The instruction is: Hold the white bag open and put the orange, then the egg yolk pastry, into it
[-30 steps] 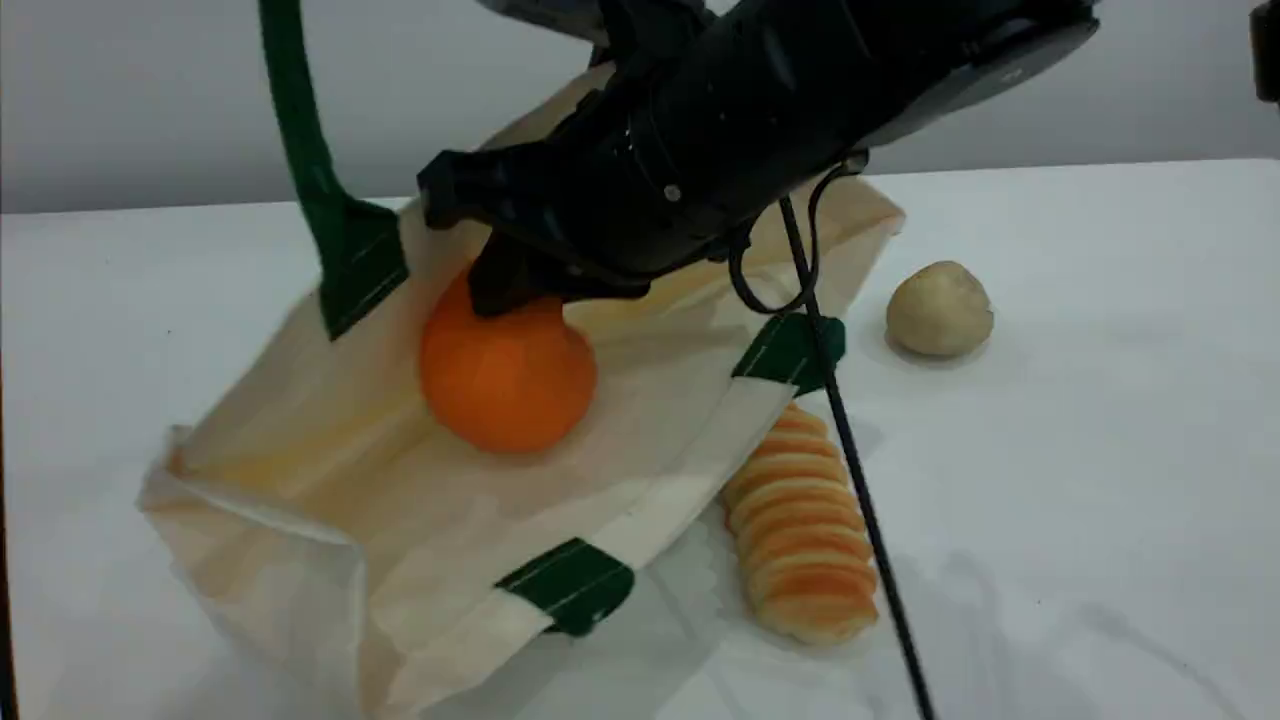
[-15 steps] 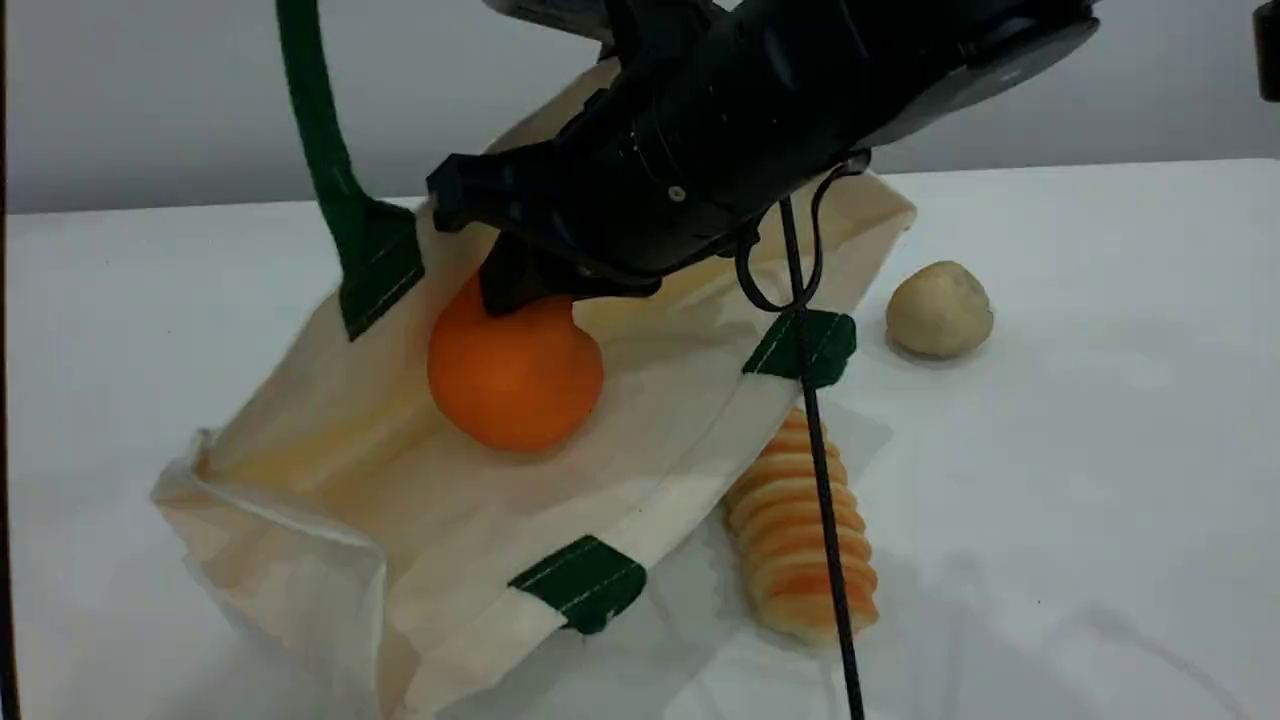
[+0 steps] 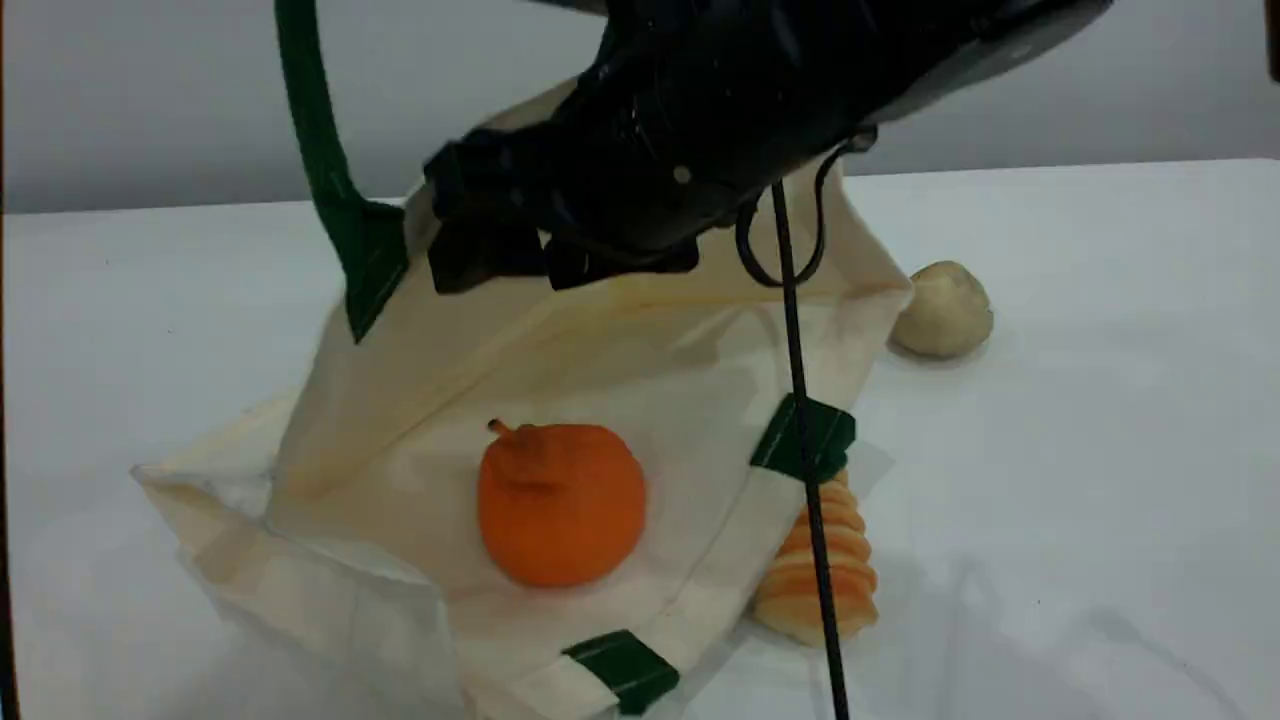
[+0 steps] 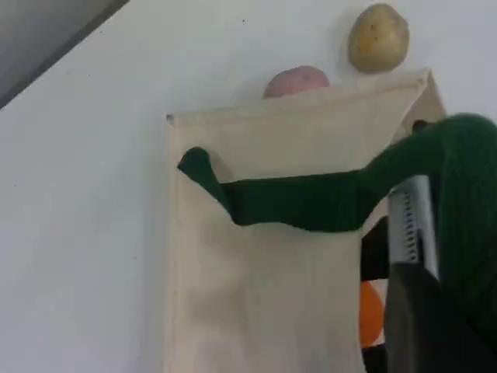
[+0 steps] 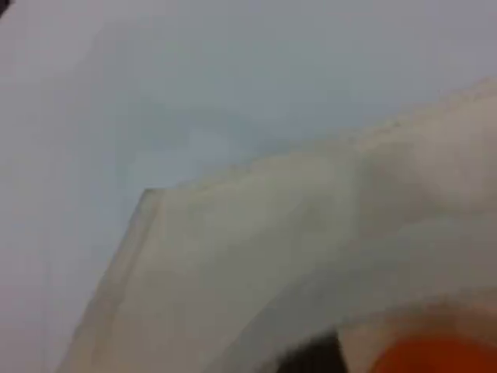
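The white bag lies on the table with its mouth towards the camera. Its upper side is pulled up by a green handle. In the left wrist view my left gripper is shut on that green handle, above the bag. The orange lies loose inside the bag, stem upward. My right gripper hangs open above it, holding nothing. The potato sits on the table just right of the bag; the left wrist view shows the potato beyond the bag's far edge.
A ridged golden bread roll lies against the bag's lower right edge. A black cable hangs down from the right arm across the bag's rim. A pink ball peeks out behind the bag.
My right gripper has opened and risen. The orange has dropped from it and rolled forward inside the bag. The bag's upper side is still held up.
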